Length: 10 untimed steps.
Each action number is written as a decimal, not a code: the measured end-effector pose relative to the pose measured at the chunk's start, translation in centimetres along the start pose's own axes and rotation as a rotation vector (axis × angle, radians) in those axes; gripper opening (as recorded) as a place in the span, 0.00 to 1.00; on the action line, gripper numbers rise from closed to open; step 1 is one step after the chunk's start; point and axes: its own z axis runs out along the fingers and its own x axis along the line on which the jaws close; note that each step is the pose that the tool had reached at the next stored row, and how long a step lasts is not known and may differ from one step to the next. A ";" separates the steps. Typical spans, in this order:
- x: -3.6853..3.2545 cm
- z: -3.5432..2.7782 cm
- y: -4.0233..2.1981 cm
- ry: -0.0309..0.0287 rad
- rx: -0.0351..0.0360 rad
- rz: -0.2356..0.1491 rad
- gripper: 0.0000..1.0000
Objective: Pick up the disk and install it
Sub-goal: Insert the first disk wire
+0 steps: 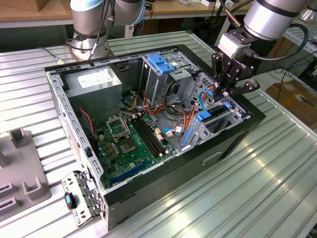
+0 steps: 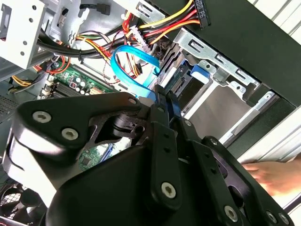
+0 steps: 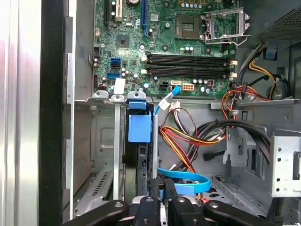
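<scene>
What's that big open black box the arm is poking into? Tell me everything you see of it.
It is a black metal computer case, lying on its side on a ribbed metal table with the side panel off. Inside sit a green motherboard, a grey power-supply box, a blue bracket and coloured cables. At the exterior view's right, the gripper reaches into a bay, fingers pinched on a thin blue piece.
</scene>
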 end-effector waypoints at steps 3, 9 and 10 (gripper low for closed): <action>0.00 0.00 0.00 0.0000 0.0000 0.000 0.16; 0.16 0.04 0.21 -0.0001 0.0002 -0.006 0.16; 0.22 0.06 0.29 -0.0001 0.0003 -0.008 0.16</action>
